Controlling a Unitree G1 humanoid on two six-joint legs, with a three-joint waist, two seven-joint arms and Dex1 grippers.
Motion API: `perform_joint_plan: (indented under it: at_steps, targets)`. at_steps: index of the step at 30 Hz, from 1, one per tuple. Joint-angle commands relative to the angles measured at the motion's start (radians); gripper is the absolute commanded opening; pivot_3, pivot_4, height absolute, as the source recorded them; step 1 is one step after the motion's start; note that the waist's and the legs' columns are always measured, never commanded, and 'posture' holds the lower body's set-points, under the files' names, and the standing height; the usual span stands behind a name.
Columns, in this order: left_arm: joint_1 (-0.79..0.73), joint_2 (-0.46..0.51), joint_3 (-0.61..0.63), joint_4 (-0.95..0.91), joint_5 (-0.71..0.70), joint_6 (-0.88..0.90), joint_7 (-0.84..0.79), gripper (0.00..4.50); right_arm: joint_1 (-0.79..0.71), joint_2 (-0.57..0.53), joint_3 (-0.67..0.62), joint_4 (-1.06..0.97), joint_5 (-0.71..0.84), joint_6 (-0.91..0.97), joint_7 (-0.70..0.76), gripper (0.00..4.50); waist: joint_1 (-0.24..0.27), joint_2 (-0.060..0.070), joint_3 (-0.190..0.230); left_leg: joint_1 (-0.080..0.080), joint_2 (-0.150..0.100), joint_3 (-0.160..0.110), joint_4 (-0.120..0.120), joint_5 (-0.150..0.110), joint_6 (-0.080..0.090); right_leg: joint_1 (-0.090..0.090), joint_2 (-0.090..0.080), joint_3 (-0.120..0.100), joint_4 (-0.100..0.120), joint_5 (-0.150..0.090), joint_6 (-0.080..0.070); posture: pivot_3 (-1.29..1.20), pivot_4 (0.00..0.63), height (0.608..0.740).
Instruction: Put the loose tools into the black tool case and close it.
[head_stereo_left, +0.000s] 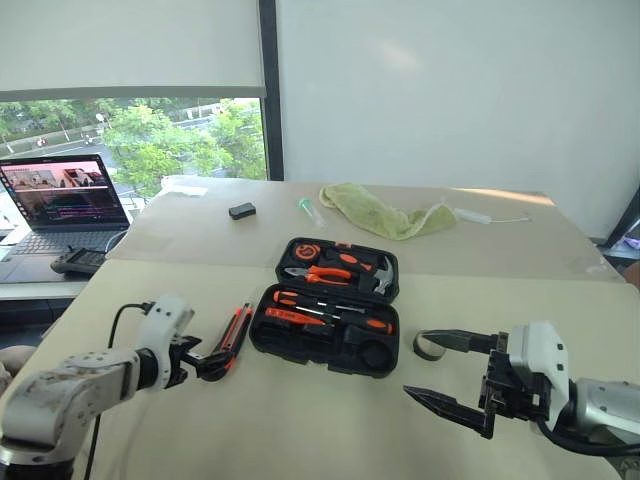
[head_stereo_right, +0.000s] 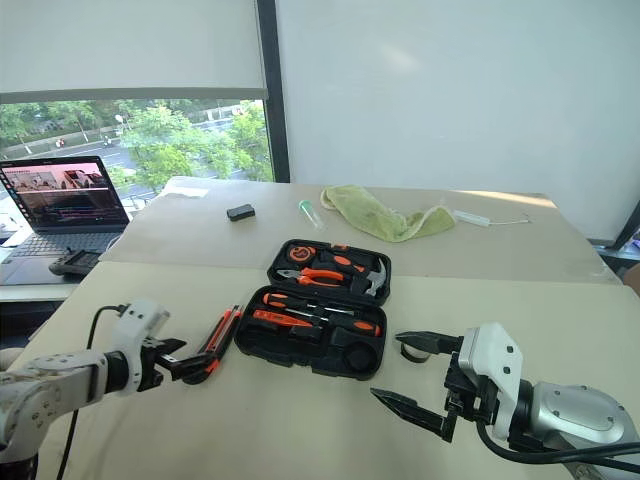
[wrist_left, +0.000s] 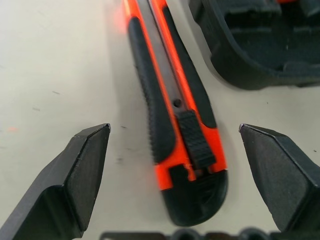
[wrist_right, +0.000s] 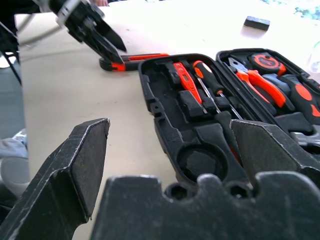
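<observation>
Near the middle of the counter (head_stereo_left: 300, 430) one black tool case (head_stereo_left: 330, 305) lies open, its lid half on the far side and its base half nearer. Two orange-and-black screwdrivers (head_stereo_left: 325, 318) sit in the base's slots, and a slim red screwdriver (head_stereo_left: 315, 298) lies on their near side, at the left. One round recess (wrist_right: 197, 162) in the base's near right corner holds nothing. Orange pliers (head_stereo_left: 318, 273) and a hammer (head_stereo_left: 380, 272) fill the lid half. One black-orange utility knife (wrist_left: 172, 130) lies on the counter just left of the case, apart from it. The left tool (wrist_left: 175, 150) is released, its two fingers spread on either side of the knife's near end, not touching it. The right tool (head_stereo_left: 445, 370) is likewise released, fingers wide, hovering right of the case. One small black tape roll (head_stereo_left: 428, 346) rests on the counter just beyond it. Farther away lie one small black box (head_stereo_left: 242, 210) and one yellow-green cloth (head_stereo_left: 385, 215); a laptop (head_stereo_left: 65, 200) stands at the far left.
</observation>
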Motion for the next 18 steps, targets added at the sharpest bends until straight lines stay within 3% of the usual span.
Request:
perform_joint_plan:
  at_steps: [1, 4, 9, 12, 14, 16, 18]
  targets:
    - [-0.008, -0.041, -0.055, -0.024, 0.076, 0.02, 0.12, 4.45, -0.015, -0.015, -0.016, -0.023, 0.006, -0.018, 0.001, 4.5, 0.002, 0.0, 0.0, 0.0, 0.0, 0.0, 0.0, 0.0, 0.0, 0.0, -0.001, 0.0, 0.0, 0.0, 0.0, 0.0, 0.15, 0.74]
    - [-0.002, -0.085, -0.076, -0.021, 0.104, 0.0, 0.162, 3.67, -0.016, -0.018, -0.017, -0.023, 0.005, -0.02, 0.0, 4.5, 0.007, 0.002, -0.001, 0.002, 0.0, 0.0, 0.0, 0.0, 0.0, 0.002, -0.001, 0.0, 0.0, 0.0, 0.0, 0.0, 0.15, 0.74]
    - [0.022, -0.116, -0.052, 0.002, 0.127, -0.106, 0.15, 1.83, -0.018, -0.016, -0.017, -0.024, -0.002, -0.022, -0.007, 4.5, 0.016, 0.002, -0.001, 0.002, 0.0, 0.0, 0.0, 0.0, 0.0, 0.002, -0.002, 0.0, 0.0, -0.002, -0.004, 0.0, 0.15, 0.74]
    - [-0.025, -0.135, 0.045, 0.047, 0.081, -0.23, 0.086, 1.79, -0.02, -0.014, -0.015, -0.026, -0.002, -0.021, -0.015, 4.5, 0.02, 0.002, -0.001, 0.001, 0.0, 0.0, 0.0, 0.0, 0.0, 0.001, -0.002, 0.0, 0.0, -0.004, -0.007, 0.0, 0.15, 0.74]
    - [-0.164, -0.097, 0.101, 0.116, -0.026, -0.291, -0.071, 1.79, -0.002, -0.006, -0.027, -0.038, 0.005, -0.022, -0.019, 4.5, 0.021, 0.0, 0.001, 0.0, 0.0, 0.0, 0.0, 0.0, 0.0, 0.0, -0.002, -0.001, 0.0, -0.004, -0.007, 0.0, 0.15, 0.74]
    - [-0.266, 0.019, 0.012, 0.168, -0.06, -0.351, -0.333, 1.79, 0.023, 0.004, -0.042, -0.051, 0.016, -0.025, -0.02, 4.5, 0.027, -0.005, 0.003, -0.004, -0.001, -0.001, 0.001, 0.002, -0.001, -0.001, 0.0, -0.004, 0.001, -0.003, -0.008, 0.0, 0.15, 0.74]
    - [-0.334, 0.099, -0.115, 0.235, -0.007, -0.451, -0.531, 1.79, 0.037, 0.006, -0.049, -0.057, 0.017, -0.027, -0.017, 4.5, 0.024, -0.006, 0.003, -0.005, -0.001, -0.002, 0.002, 0.003, -0.002, -0.002, 0.008, -0.009, -0.001, -0.002, -0.01, 0.0, 0.15, 0.74]
